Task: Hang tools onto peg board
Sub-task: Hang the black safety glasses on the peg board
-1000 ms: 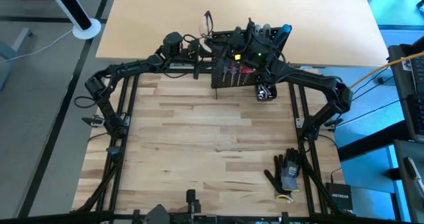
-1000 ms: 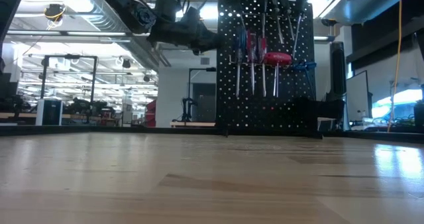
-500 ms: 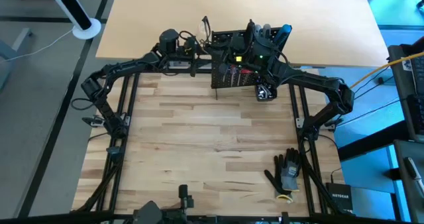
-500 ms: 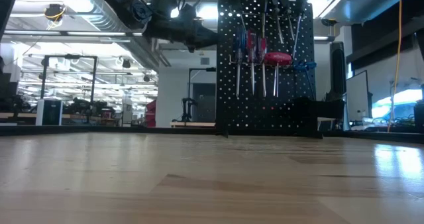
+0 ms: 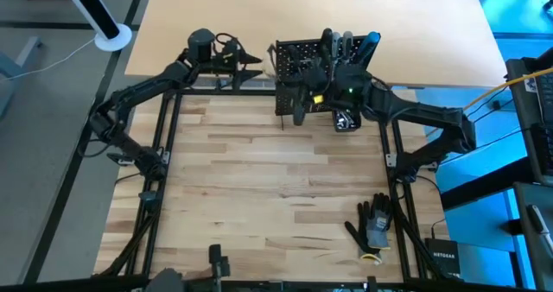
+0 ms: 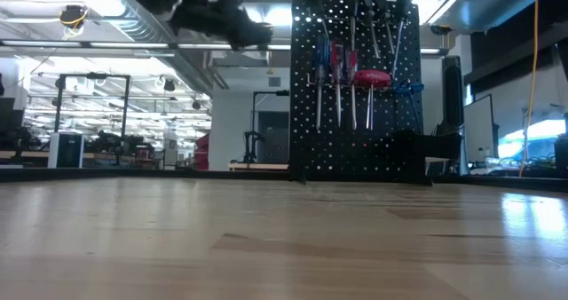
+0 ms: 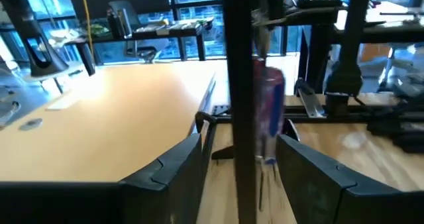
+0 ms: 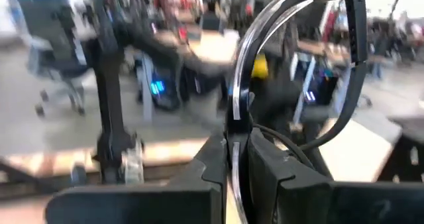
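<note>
At the worktop's far edge, peg board [image 5: 302,63] stood with tools [image 6: 351,74] hung, left end effector [image 5: 246,60] empty and partly open beside it, right end effector [image 8: 237,154] pinching a thin curved metal piece; it should line up with a free hole before releasing.

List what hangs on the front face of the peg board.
On the peg board hang several tools: screwdrivers with red and blue handles and thin metal shafts. Its top edge shows in the low view.
</note>
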